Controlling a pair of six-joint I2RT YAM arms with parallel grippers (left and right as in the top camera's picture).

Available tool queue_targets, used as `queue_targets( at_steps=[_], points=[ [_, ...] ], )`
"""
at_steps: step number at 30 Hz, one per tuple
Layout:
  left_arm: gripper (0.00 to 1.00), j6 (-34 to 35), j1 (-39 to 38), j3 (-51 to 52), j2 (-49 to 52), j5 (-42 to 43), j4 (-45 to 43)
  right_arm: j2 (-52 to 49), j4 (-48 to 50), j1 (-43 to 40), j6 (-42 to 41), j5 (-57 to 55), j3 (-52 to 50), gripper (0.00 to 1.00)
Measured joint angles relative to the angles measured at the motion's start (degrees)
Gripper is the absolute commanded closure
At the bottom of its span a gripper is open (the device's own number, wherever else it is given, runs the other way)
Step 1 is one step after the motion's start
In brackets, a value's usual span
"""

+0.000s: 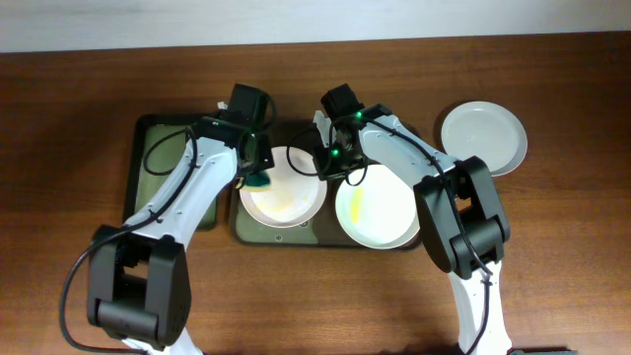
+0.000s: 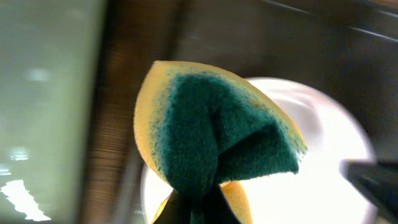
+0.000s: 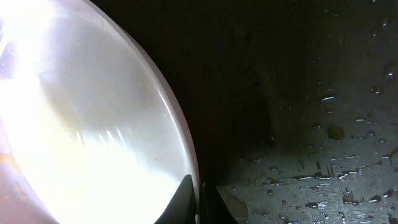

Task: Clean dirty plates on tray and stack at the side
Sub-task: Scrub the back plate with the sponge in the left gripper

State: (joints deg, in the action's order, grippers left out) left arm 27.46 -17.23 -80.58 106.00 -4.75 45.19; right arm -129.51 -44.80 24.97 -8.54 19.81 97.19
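Observation:
The large dark tray (image 1: pixel 325 235) holds two white plates with yellowish smears, a left one (image 1: pixel 286 197) and a right one (image 1: pixel 380 209). A third plate (image 1: pixel 483 136) lies on the table at the right. My left gripper (image 1: pixel 256 176) is shut on a yellow-and-green sponge (image 2: pixel 211 137) over the left plate's left rim; that plate (image 2: pixel 323 186) shows behind the sponge in the left wrist view. My right gripper (image 1: pixel 330 166) is shut on the left plate's right rim; in the right wrist view the fingers (image 3: pixel 198 186) pinch the plate's edge (image 3: pixel 81 124) above the wet tray floor (image 3: pixel 311 174).
A narrow dark green tray (image 1: pixel 158 168) lies left of the large tray and also shows in the left wrist view (image 2: pixel 43 112). The wooden table (image 1: pixel 572 247) extends around both trays. The two arms stand close together over the large tray's back edge.

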Motion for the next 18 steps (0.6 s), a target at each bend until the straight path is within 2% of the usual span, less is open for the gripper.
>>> queue_targets(
  at_steps=[3,7,10,14,18],
  points=[
    [1.00,0.00,-0.66,1.09,0.02,8.76,-2.58,0.00,0.00,0.00,0.00,-0.02,-0.02,0.96],
    [1.00,0.00,-0.92,6.54,-0.02,11.34,-5.27,0.00,0.02,-0.02,-0.04,-0.04,-0.02,0.96],
    [1.00,0.00,-0.92,10.84,-0.02,11.87,-8.41,0.00,0.02,-0.02,-0.04,-0.07,-0.02,0.96],
    [1.00,0.00,-0.92,17.51,-0.24,11.61,-17.07,0.00,0.00,-0.02,0.00,-0.26,0.00,0.96],
    [1.00,0.04,-1.86,20.06,-1.62,4.94,-18.86,0.00,0.00,-0.02,0.02,-0.31,-0.02,0.96]
  ],
)
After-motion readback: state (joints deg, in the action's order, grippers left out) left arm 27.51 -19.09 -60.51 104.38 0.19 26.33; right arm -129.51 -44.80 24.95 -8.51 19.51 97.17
